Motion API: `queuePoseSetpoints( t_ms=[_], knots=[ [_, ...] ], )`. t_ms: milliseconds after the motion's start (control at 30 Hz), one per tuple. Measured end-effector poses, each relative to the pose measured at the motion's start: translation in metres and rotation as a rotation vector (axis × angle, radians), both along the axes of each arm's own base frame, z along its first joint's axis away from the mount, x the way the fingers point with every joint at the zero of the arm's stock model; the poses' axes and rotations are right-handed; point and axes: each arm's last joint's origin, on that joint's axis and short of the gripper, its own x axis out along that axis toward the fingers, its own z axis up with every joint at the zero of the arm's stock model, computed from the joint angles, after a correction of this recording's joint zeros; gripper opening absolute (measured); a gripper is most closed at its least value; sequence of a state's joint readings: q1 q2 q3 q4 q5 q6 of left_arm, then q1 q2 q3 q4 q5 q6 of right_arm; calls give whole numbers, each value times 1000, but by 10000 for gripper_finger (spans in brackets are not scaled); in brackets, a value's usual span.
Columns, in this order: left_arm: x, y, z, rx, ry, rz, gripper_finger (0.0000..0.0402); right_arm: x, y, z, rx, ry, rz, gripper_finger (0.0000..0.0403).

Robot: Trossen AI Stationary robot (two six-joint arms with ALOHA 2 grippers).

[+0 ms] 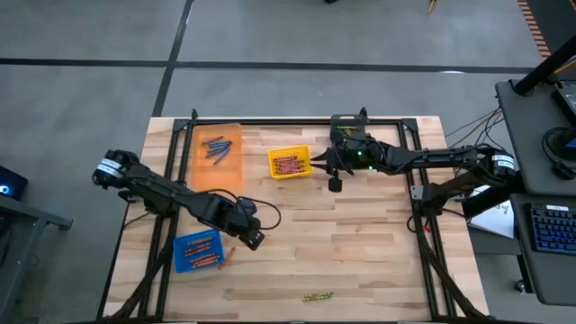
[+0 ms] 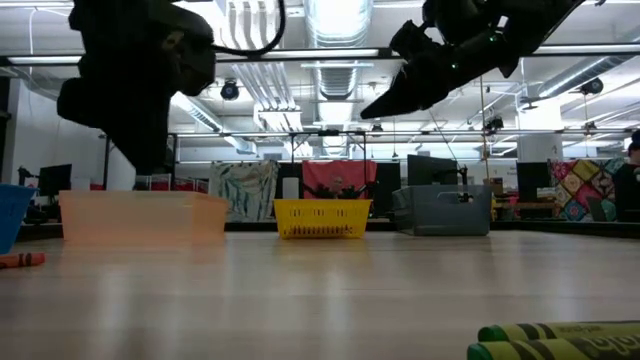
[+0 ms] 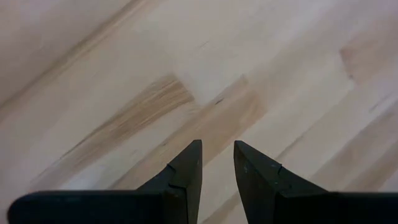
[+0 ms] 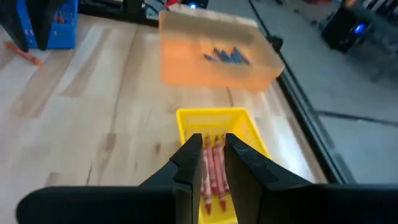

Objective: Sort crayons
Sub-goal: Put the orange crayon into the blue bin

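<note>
Above yellow bin [image 4: 214, 127], right gripper [image 4: 213, 149] slightly parted, empty; left gripper [image 3: 217, 158] same; red crayons [image 4: 213, 171] in wrist view.

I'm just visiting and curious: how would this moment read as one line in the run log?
left gripper: empty, over bare table | right gripper: empty, above yellow bin of red crayons | green crayons: unsorted, front edge

You're working in a big open lab or workshop hall: exposed ceiling ducts [image 2: 330, 30] and strip lights overhead, a concrete floor [image 1: 81, 108], and a side desk [image 1: 540, 180] with a keyboard [image 1: 551, 227].
</note>
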State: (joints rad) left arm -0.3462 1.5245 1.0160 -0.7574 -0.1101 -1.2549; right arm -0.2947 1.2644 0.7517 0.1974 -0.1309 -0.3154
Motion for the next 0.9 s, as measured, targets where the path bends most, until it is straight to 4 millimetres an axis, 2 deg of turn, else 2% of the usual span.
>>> queuePoseSetpoints(
  t_ms=[167,400,667,900],
  knots=[
    [17,-6,12,6,8,-7,75,-2,2,-5,82,48,-5,56],
    [29,-15,16,90,198,-88,75,-4,13,-14,148,145,21,56],
    [51,-26,2,71,309,-143,75,-8,21,-20,202,221,21,56],
    [54,-31,-8,26,409,-151,75,-6,24,-20,214,217,27,56]
  ],
)
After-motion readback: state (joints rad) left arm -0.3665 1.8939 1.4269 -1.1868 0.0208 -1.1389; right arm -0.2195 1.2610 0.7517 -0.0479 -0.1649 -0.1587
